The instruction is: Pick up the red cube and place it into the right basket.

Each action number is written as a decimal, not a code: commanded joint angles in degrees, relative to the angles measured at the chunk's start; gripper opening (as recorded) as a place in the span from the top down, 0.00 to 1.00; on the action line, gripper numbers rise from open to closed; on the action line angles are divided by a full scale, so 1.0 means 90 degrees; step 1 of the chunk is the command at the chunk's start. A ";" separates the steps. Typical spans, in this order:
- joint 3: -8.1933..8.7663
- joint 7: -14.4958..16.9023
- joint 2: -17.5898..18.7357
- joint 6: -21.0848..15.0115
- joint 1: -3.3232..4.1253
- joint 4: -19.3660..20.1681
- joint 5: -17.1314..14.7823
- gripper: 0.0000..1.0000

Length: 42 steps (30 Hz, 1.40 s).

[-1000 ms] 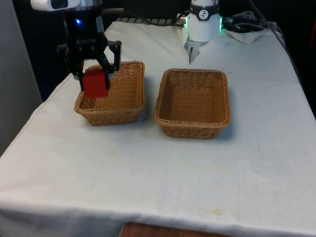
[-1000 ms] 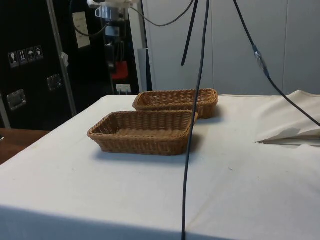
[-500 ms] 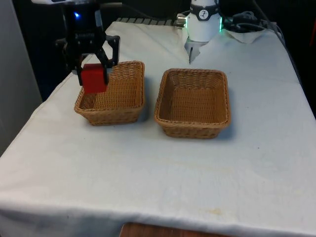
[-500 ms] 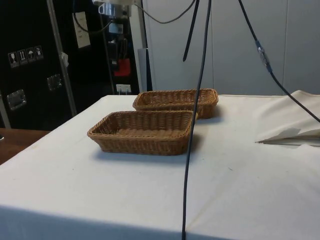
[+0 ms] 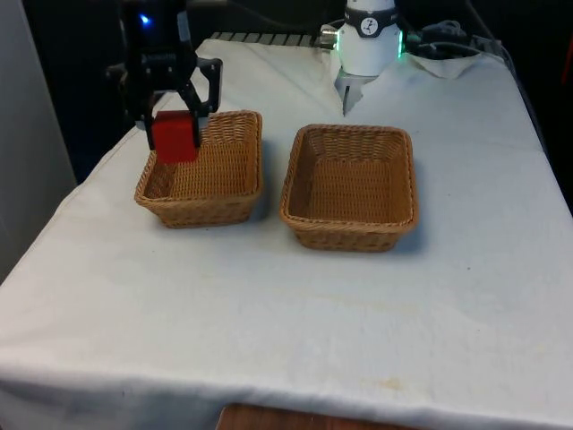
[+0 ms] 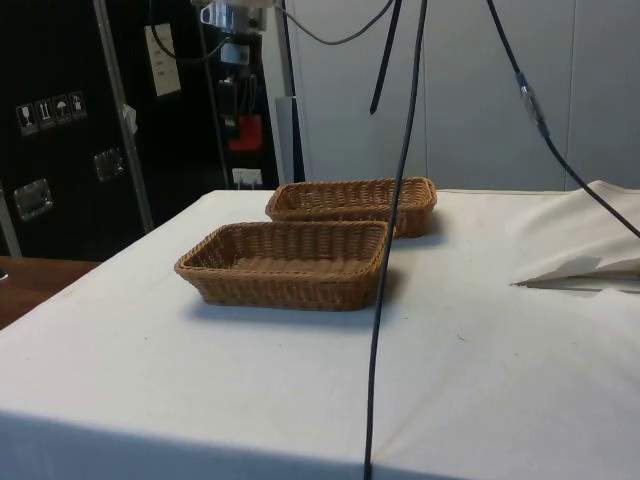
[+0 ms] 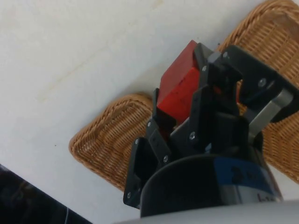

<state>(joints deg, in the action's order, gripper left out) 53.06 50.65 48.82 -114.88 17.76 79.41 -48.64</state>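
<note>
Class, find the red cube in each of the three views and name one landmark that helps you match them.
Front view: red cube held in the gripper high up, just in front of the basket on the front view's left.
Side view: cube high up, just left of the farther basket.
Wrist view: cube between the fingers.
Shared landmark: that wicker basket.

Two baskets sit side by side on the bench: one at the front view's left, the other right; the cube hangs high up, just in front of the left one
</note>
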 commanded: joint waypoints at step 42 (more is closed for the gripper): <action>0.0032 0.0929 -0.0853 -0.1140 0.0554 0.2069 0.0032 0.96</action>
<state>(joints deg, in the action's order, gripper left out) 52.43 58.27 42.11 -123.70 21.66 95.97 -48.82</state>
